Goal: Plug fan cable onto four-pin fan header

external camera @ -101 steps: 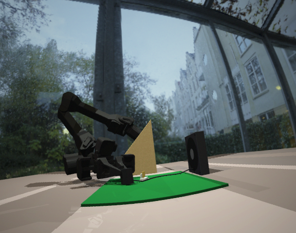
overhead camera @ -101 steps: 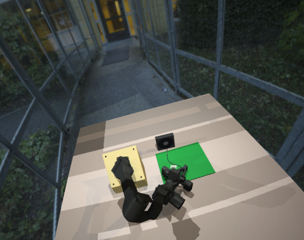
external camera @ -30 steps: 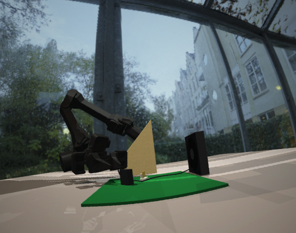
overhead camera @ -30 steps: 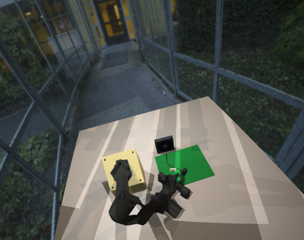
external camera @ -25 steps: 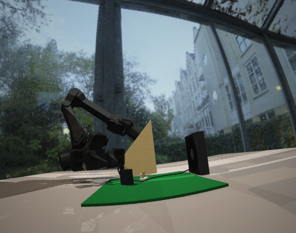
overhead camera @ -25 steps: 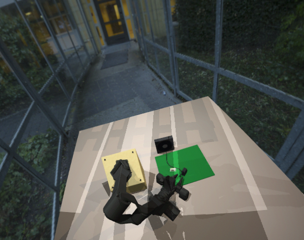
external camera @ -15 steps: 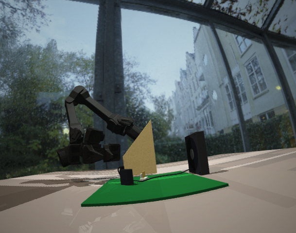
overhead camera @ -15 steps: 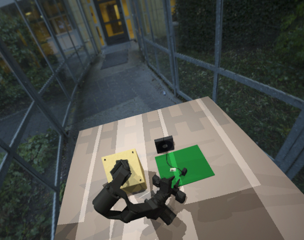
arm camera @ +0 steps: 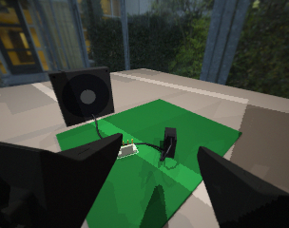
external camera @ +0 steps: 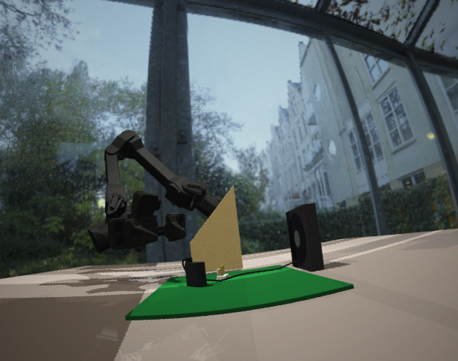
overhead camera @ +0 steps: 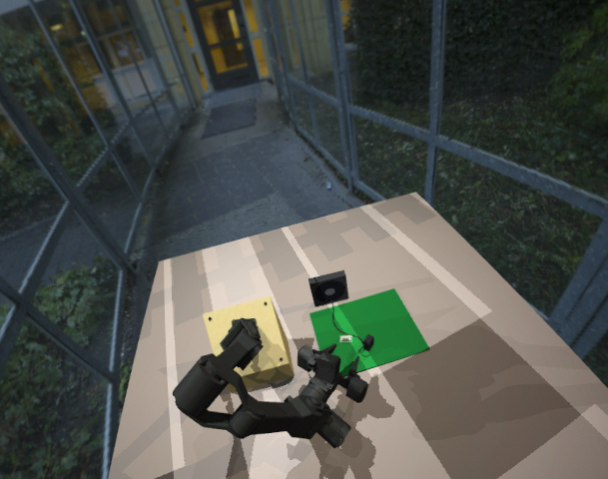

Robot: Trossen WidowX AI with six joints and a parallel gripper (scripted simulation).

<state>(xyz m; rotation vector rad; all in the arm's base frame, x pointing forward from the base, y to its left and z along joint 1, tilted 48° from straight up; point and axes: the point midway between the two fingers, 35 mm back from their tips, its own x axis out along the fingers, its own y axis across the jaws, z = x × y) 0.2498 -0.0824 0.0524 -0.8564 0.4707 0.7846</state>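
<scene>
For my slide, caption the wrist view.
Open gripper before the fan's black plug, which stands beside the white header, unplugged.
</scene>
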